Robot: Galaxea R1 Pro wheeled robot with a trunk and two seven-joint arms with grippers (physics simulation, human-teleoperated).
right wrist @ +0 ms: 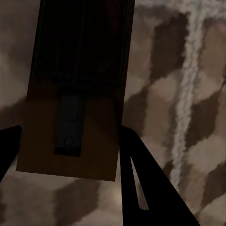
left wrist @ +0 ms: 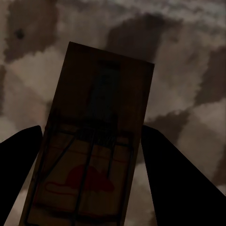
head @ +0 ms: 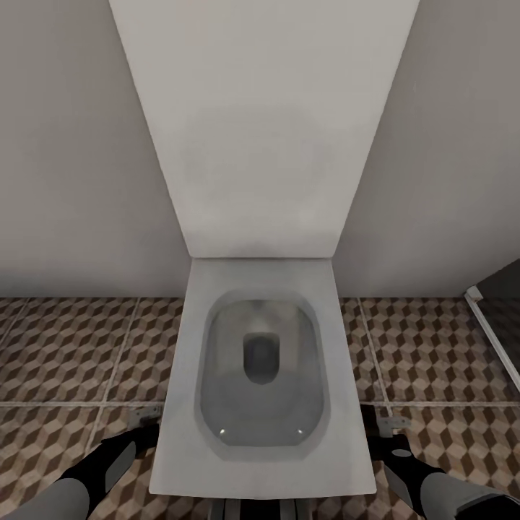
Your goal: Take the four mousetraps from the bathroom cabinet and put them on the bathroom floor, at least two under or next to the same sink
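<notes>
My left gripper (head: pixel 141 427) hangs low at the toilet's left side, shut on a small brown mousetrap (head: pixel 145 414). In the left wrist view that mousetrap (left wrist: pixel 94 150) sits between the dark fingers (left wrist: pixel 19 165), wire parts and a red mouse print facing the camera. My right gripper (head: pixel 383 431) mirrors it at the toilet's right side, shut on a second mousetrap (head: pixel 393 422). The right wrist view has this mousetrap (right wrist: pixel 75 94) clamped between the fingers (right wrist: pixel 141 179) above the cube-patterned bathroom floor (right wrist: pixel 197 117). The cabinet and the sink are out of view.
A white toilet (head: pixel 180 433) with its lid up stands straight ahead against the grey wall (head: pixel 72 180). Patterned floor tiles (head: pixel 72 347) spread on both sides of it. A white-framed shower edge (head: pixel 491 325) with dark floor sits at the far right.
</notes>
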